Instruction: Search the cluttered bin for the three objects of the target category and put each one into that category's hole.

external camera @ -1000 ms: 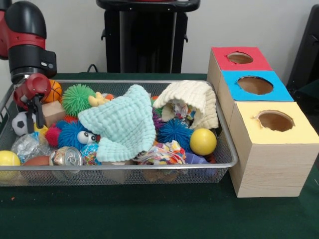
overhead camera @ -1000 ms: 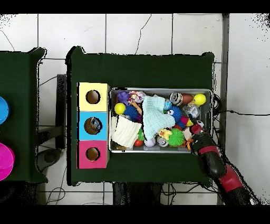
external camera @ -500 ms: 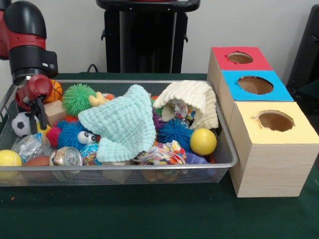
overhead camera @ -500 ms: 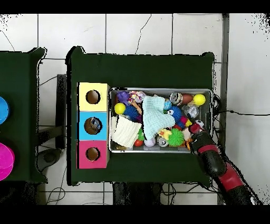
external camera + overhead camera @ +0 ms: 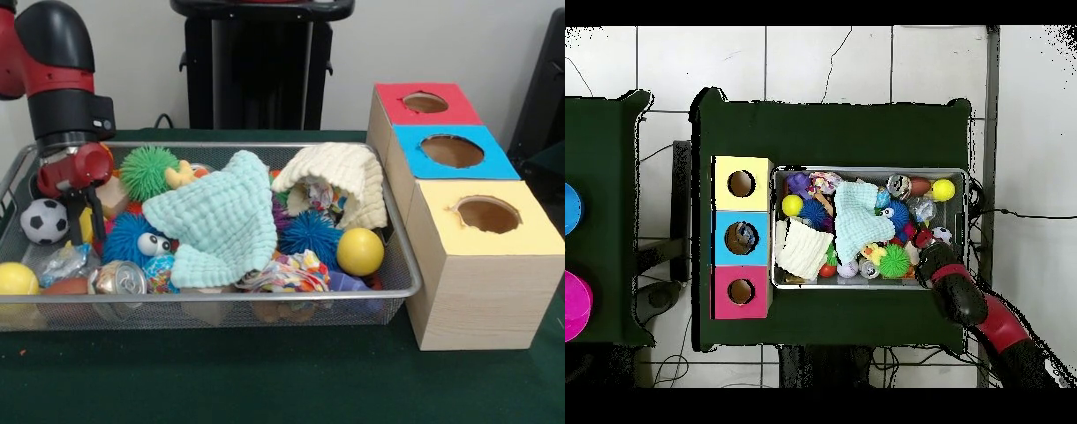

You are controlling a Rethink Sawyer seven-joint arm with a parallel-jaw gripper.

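The bin (image 5: 221, 299) is a silver wire-mesh basket full of toys; it also shows in the overhead view (image 5: 870, 170). The blue-topped hole (image 5: 452, 151) is in the middle wooden box to the bin's right, between the red and yellow ones; in the overhead view (image 5: 741, 238) something lies inside it. My gripper (image 5: 85, 226) hangs open inside the bin's left end, its tips low between a soccer ball (image 5: 44, 220) and a blue fuzzy ball with eyes (image 5: 132, 238). Something yellow shows between the tips. In the overhead view the gripper (image 5: 920, 252) is at the bin's lower right.
In the bin lie a mint cloth (image 5: 216, 221), a cream cloth (image 5: 340, 177), a green spiky ball (image 5: 148, 171), a blue spiky ball (image 5: 309, 234), two yellow balls (image 5: 359, 251), a can (image 5: 119, 277) and a wooden block (image 5: 113, 196). The red-topped hole (image 5: 425, 102) and the yellow-topped hole (image 5: 487, 214) flank the blue one.
My gripper has moved to the right in the front view and lower into the bin. The orange basketball is now hidden behind my wrist.
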